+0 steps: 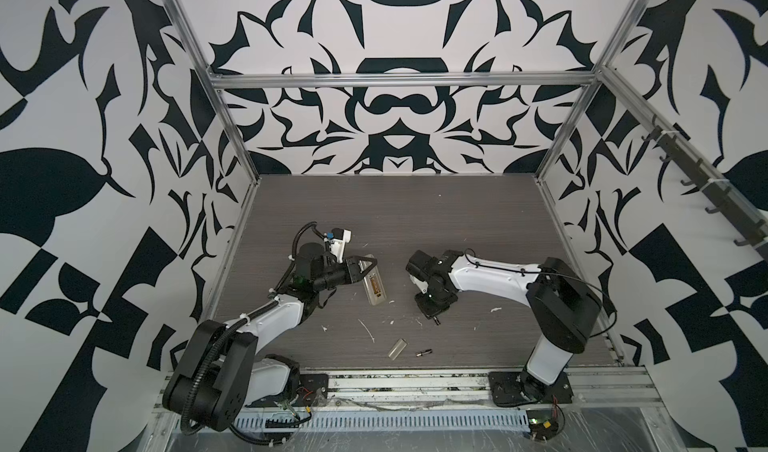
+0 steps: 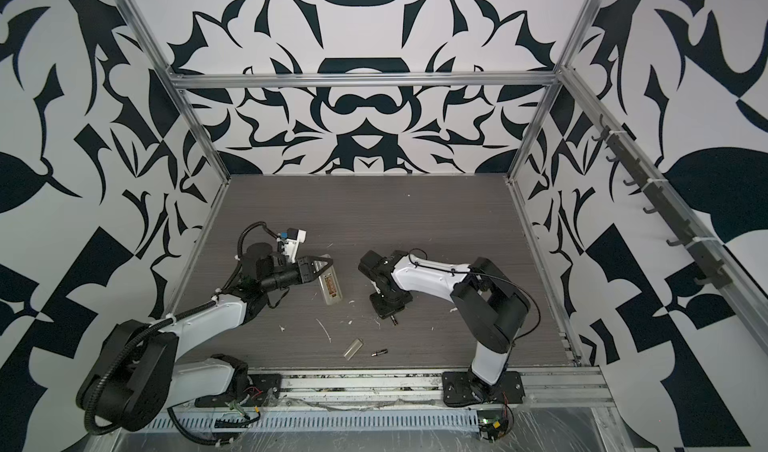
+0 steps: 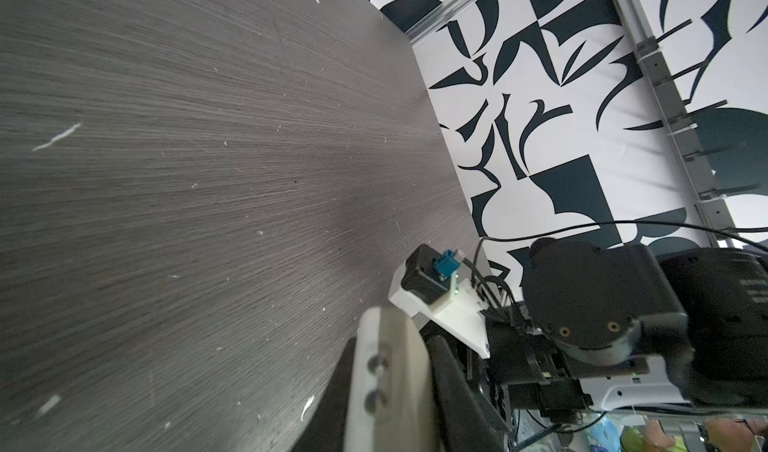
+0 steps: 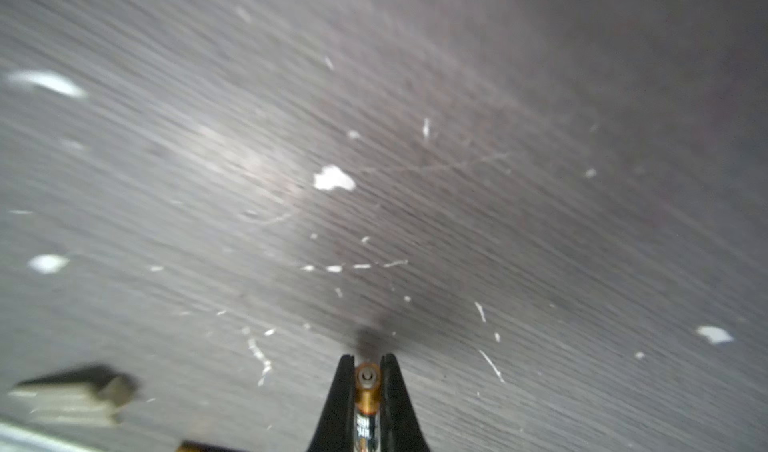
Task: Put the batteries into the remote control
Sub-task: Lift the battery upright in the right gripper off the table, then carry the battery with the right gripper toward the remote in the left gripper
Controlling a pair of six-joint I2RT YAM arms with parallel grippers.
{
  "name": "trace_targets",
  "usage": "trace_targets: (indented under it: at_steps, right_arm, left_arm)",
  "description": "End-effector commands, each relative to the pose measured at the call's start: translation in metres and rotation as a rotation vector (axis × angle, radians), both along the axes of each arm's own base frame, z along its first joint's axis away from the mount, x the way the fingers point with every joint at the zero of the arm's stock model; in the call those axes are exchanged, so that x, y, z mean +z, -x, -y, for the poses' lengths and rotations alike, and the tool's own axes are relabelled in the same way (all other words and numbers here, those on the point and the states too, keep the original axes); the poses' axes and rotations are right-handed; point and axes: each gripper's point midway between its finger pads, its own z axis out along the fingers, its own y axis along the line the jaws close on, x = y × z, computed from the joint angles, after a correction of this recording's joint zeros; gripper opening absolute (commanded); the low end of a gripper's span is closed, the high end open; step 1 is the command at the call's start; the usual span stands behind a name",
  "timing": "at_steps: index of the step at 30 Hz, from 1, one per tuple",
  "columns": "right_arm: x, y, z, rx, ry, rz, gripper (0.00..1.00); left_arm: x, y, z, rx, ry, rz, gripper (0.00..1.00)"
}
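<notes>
1. Right wrist view: the right gripper has its jaws pinched on one battery, gold band foremost, low over the table.
2. Both top views put that gripper to the right of the remote control, well apart.
3. The left gripper is clamped on the remote control's far end, beige back upward, recess showing.
4. A second battery lies nearer than the remote control, beside the loose cover.
</notes>
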Motion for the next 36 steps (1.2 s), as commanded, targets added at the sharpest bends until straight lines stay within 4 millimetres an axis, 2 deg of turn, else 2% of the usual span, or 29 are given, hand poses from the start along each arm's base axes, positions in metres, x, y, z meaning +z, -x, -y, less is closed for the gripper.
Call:
trace_targets:
  at_steps: [1,8,13,15,20,25,36]
  right_arm:
    - [0.051,-0.017,-0.023,0.036,-0.185,0.162,0.0]
    - [0.13,-0.036,-0.047,0.122,-0.413,0.427,0.0]
    - [0.192,-0.042,-0.079,0.182,-0.655,0.644,0.0]
    - [0.204,-0.044,-0.09,0.192,-0.717,0.704,0.0]
    - [0.214,-0.044,-0.113,0.213,-0.815,0.75,0.0]
    - [0.222,-0.044,-0.127,0.211,-0.881,0.778,0.0]
    - [0.205,-0.036,-0.138,0.226,-0.901,0.76,0.0]
  left_arm:
    - [0.012,-0.002,0.001,0.01,0.019,0.03,0.0]
    - [0.016,-0.002,0.001,0.009,0.023,0.039,0.0]
    - [0.022,-0.003,0.001,0.009,0.039,0.038,0.0]
    - [0.024,-0.003,0.002,0.012,0.046,0.035,0.0]
    - [0.03,-0.003,0.001,0.023,0.066,0.033,0.0]
    - [0.033,-0.003,0.001,0.028,0.073,0.034,0.0]
    - [0.038,-0.006,0.0,0.043,0.116,0.029,0.0]
